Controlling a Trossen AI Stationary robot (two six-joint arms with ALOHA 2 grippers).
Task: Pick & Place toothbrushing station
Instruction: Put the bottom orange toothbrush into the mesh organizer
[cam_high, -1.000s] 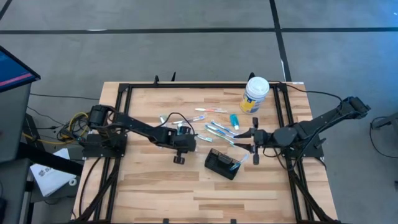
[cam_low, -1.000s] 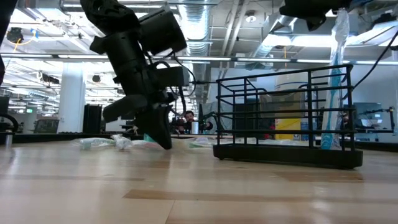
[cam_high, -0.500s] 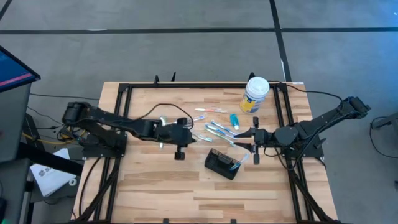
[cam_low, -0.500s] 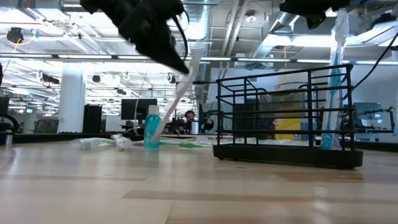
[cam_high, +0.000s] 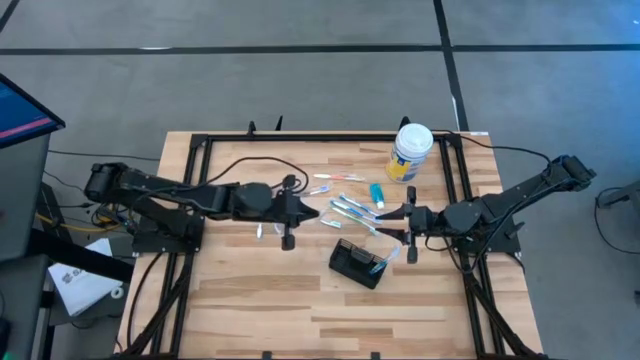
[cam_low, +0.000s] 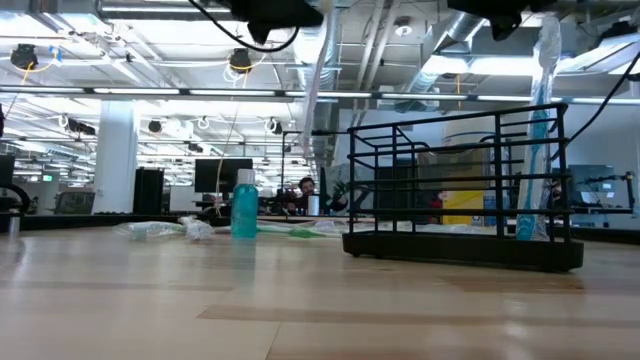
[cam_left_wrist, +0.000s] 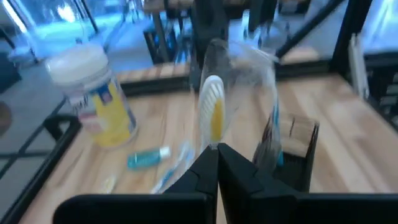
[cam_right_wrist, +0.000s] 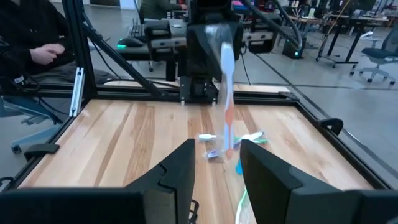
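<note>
- Since a second ago we see the left arm stretched flatter and lifted; left gripper (cam_high: 289, 212) clamped on a wrapped toothbrush (cam_left_wrist: 213, 115).
- Toothbrushing station (cam_high: 358, 263) sits front-right of it, well apart, holding one toothbrush.
- Right gripper (cam_high: 409, 234) fingers apart, just beside the station.

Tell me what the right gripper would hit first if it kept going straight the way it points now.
The right gripper points across the table at the left gripper, which holds a wrapped toothbrush upright. That toothbrush looks first in line, though the loose toothbrushes may lie below its path.
</note>
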